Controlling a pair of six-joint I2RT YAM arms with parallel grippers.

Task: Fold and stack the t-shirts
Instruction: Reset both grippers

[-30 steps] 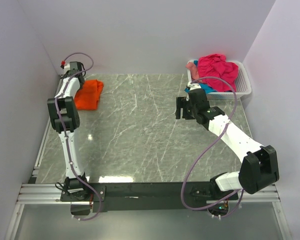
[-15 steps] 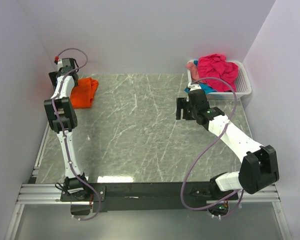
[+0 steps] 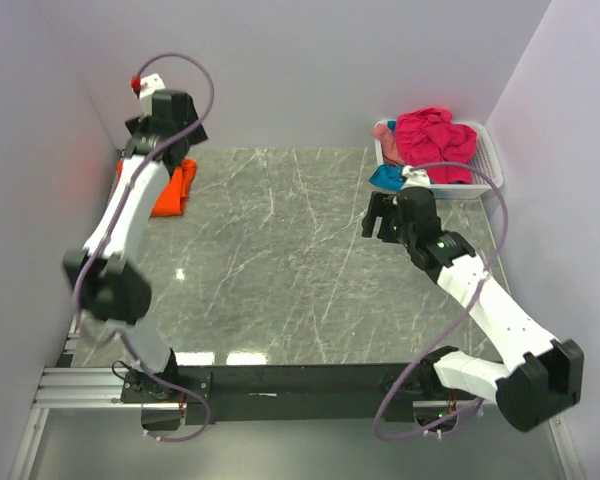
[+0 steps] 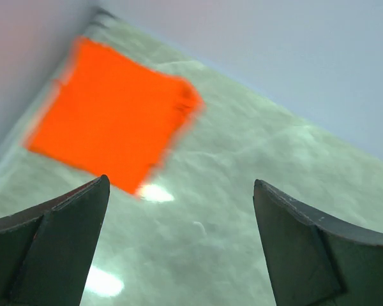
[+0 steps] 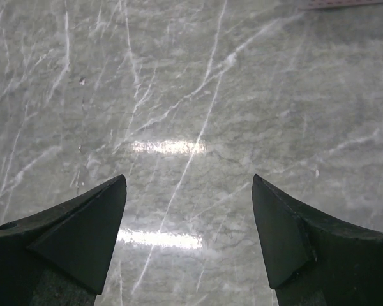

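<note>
Jaws gaping on left gripper (image 4: 180, 183) and right gripper (image 5: 188, 178), both empty
Orange t-shirt (image 4: 115, 115) lying, apparently folded, in far-left corner; magenta t-shirt (image 3: 435, 140) heaping in basket (image 3: 487, 166), so a pinch risks dragging several out

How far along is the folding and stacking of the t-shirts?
Done: the orange t-shirt lies folded at the table's far left corner. In hand: nothing; the left gripper is open above it, the right gripper open over bare table. Left: the magenta t-shirt, teal t-shirt and pale pink t-shirt, crumpled in the basket.
</note>
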